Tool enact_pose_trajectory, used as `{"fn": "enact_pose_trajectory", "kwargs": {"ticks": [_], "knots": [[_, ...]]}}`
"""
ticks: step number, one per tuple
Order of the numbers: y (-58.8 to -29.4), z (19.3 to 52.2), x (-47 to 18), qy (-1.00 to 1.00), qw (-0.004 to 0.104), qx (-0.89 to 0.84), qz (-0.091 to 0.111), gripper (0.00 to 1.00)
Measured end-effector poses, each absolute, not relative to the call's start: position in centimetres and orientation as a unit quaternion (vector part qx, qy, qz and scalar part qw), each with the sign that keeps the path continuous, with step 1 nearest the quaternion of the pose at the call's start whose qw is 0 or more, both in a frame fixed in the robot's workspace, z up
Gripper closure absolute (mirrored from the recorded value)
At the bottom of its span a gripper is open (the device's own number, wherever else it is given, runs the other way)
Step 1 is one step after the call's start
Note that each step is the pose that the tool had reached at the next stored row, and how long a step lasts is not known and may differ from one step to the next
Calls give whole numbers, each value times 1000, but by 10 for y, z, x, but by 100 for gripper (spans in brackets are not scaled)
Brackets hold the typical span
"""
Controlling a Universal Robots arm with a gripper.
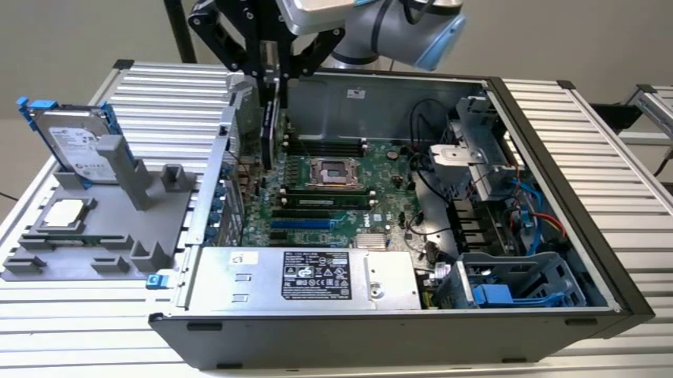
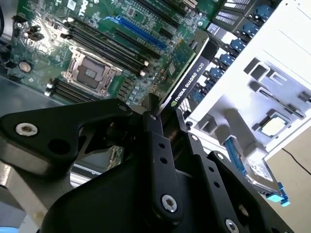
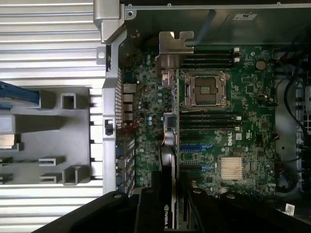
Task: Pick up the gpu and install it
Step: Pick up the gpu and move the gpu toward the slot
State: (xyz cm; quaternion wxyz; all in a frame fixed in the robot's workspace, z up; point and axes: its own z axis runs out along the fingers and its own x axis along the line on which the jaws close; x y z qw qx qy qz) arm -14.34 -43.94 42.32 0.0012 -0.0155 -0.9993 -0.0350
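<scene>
The open computer case [image 1: 547,197] lies on its side on the ribbed table [image 1: 589,346], with the green motherboard [image 1: 389,197] facing up. Beside it, at the exterior view's left, a grey fixture [image 1: 105,248] carries the hard drive [image 1: 74,146] and the processor chip [image 1: 65,211].

Over the board's rear-wall side, the gripper [image 1: 276,76] is clamped on the top edge of the gpu [image 1: 270,126]. The card hangs edge-down, above the board and not seated. In the first wrist view the gpu [image 3: 168,167] sits between the rear port wall and the blue expansion slots [image 3: 197,145].

The main risk is misalignment. If the contact edge comes down beside the slot, it would press on bare board or nearby components. From these angles I cannot tell whether edge and slot line up.

The card's metal bracket [image 3: 172,46] could also catch the case's rear wall and tilt the card in the jaws. A tilted card would enter the slot at one end only and could jam. The empty processor socket [image 1: 334,172] is close by, so a sideways slip could strike it.
</scene>
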Motion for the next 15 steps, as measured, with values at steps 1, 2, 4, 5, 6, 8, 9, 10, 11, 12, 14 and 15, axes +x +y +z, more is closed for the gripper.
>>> {"fn": "enact_pose_trajectory", "kwargs": {"ticks": [1,2,4,5,6,8,9,10,11,12,14,15], "knots": [[-439,423,-141,-999,1,-16,-35,100],[-439,423,-139,-999,1,-16,-35,100],[-439,423,-135,-999,1,-16,-35,100],[-439,423,-133,-999,1,-16,-35,100],[-439,423,-131,-999,1,-16,-35,100],[-439,423,-127,-999,1,-16,-35,100],[-439,423,-125,-999,1,-16,-35,100],[-439,423,-123,-999,1,-16,-35,100],[-439,423,-121,-999,1,-16,-35,100],[-439,423,-120,-999,1,-16,-35,100],[-439,423,-118,-999,1,-16,-35,100],[-440,423,-117,-999,1,-16,-35,100]]}}
